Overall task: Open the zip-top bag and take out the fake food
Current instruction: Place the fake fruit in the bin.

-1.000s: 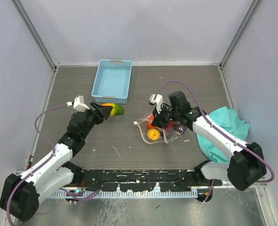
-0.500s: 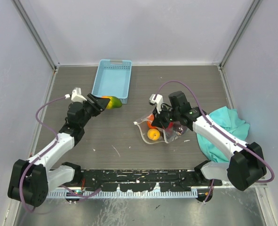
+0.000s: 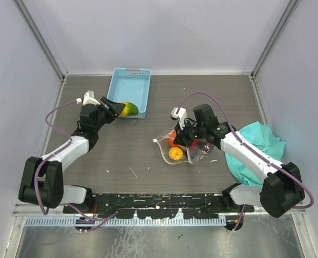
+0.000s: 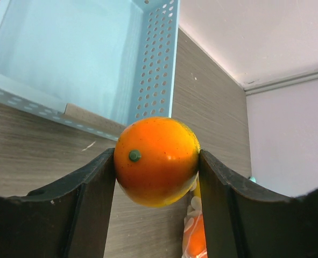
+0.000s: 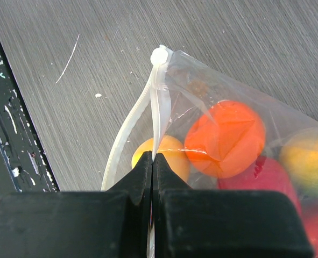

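The clear zip-top bag (image 3: 176, 148) lies open on the table in the middle, with orange, yellow and red fake food (image 5: 226, 138) inside. My right gripper (image 3: 186, 137) is shut on the bag's top edge (image 5: 157, 102) and holds it up. My left gripper (image 3: 115, 108) is shut on an orange-and-green fruit (image 3: 128, 109), held at the front right corner of the blue basket (image 3: 127, 91). In the left wrist view the fruit (image 4: 156, 160) sits between both fingers, with the basket (image 4: 72, 59) just beyond and the bag (image 4: 193, 234) showing below.
A teal cloth (image 3: 255, 148) lies bunched at the right edge beside my right arm. Grey walls close the table on three sides. A black rail (image 3: 159, 201) runs along the near edge.
My left gripper has carried the orange-and-green fruit back, from in front of the basket to its front right corner. The right gripper and bag have not moved.
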